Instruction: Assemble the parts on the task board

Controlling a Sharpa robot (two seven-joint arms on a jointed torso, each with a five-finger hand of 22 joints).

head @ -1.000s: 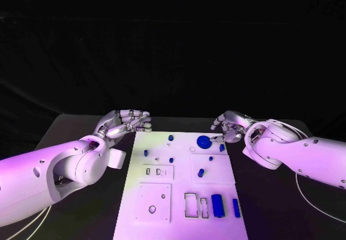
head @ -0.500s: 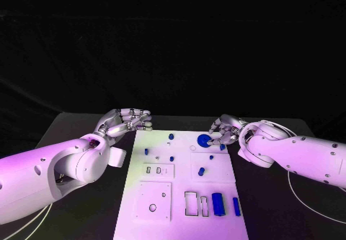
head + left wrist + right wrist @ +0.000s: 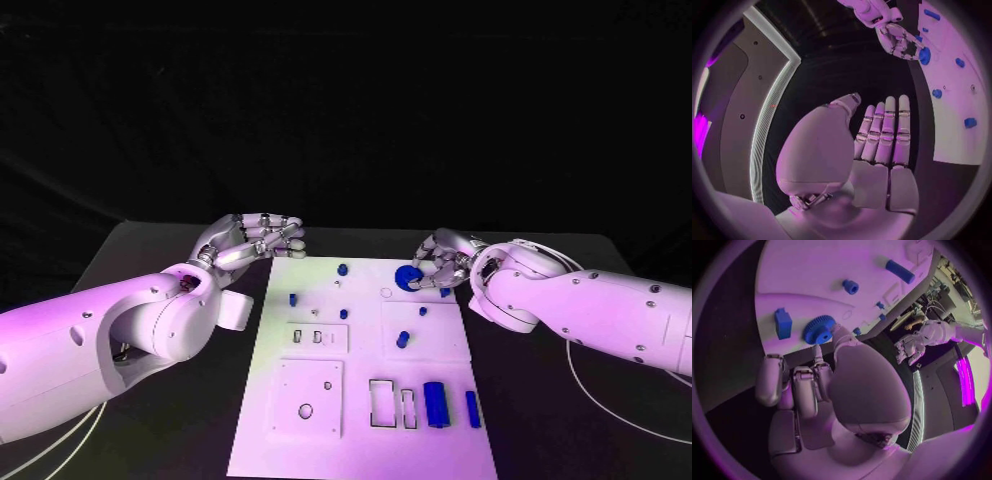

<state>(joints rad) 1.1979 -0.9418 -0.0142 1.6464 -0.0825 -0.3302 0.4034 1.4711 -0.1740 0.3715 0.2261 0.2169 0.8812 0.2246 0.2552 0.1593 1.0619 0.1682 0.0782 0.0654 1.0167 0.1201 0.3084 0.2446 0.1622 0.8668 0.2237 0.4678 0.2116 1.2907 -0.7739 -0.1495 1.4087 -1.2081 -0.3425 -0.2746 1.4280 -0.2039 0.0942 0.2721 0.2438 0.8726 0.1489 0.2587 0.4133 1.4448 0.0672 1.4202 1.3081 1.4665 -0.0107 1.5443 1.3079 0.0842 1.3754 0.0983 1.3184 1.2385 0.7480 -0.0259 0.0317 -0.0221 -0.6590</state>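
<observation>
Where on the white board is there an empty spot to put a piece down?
The task board is bare along its near edge, below the blue blocks and the square plate. It's crowded at the far end, where the right robot hand touches the blue gear among small pegs. The left robot hand hovers beside the board's far left corner.

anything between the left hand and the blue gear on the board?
Head view: bare white task board plus one small blue peg lie between the left hand and the blue gear.
</observation>
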